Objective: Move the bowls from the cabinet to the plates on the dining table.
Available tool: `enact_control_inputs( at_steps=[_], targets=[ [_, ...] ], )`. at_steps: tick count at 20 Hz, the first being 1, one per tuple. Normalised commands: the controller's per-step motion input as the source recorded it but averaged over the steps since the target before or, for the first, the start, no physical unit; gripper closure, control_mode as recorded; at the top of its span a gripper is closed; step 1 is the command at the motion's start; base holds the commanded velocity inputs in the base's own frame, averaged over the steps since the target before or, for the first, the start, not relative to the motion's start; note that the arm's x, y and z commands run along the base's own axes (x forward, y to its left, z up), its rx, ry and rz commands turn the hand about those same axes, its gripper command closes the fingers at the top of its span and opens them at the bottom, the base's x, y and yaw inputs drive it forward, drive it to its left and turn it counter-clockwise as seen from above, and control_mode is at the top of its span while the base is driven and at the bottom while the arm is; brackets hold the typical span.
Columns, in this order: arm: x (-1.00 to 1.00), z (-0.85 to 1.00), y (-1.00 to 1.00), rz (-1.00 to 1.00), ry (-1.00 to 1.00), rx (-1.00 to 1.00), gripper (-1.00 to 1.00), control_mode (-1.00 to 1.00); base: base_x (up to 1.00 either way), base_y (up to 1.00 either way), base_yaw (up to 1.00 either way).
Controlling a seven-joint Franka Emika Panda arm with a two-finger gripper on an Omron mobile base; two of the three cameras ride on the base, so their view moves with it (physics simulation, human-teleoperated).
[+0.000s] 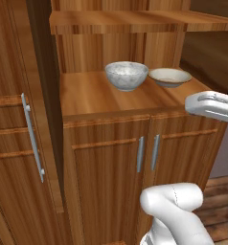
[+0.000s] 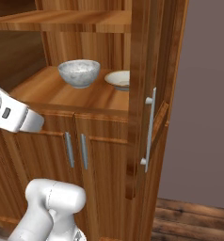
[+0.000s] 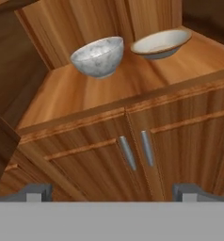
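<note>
The 2 bowls, marbled bowl (image 1: 127, 75) and beige bowl (image 1: 169, 76), sit side by side near the back of the cabinet (image 1: 106, 158) shelf (image 1: 87, 93). Jaws (image 3: 114, 192) are open, empty, facing 2 closed lower doors (image 3: 147, 141).

Two bowls (image 3: 98, 56) on cabinet shelf (image 3: 85, 92)

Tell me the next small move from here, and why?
Probably lift and advance the open gripper toward the marbled bowl. Both bowls are on the open cabinet shelf, the beige bowl beside the marbled one, and the fingertips point at the closed lower doors, below shelf level. The marbled bowl looks nearer and unobstructed.
</note>
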Motion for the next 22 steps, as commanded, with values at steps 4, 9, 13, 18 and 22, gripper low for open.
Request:
enact_control_inputs(
  at_steps=[4, 9, 13, 18, 22],
  targets=[
    [0.01, 0.0, 0.23, 0.0, 0.0, 0.0, -1.0, -1.0, 0.0, 0.0, 0.0],
    [0.17, 0.0, 0.06, -0.01, 0.0, 0.04, -1.0, -1.0, 0.0, 0.0, 0.0],
    [0.45, 0.0, 0.09, -0.03, 0.0, 0.09, -1.0, -1.0, 0.0, 0.0, 0.0],
    [0.5, 0.05, 0.04, -0.03, 0.0, 0.12, -1.0, -1.0, 0.0, 0.0, 0.0],
    [0.37, 0.13, 0.0, -0.12, 0.0, 0.09, -1.0, -1.0, 0.0, 0.0, 0.0]
  ],
)
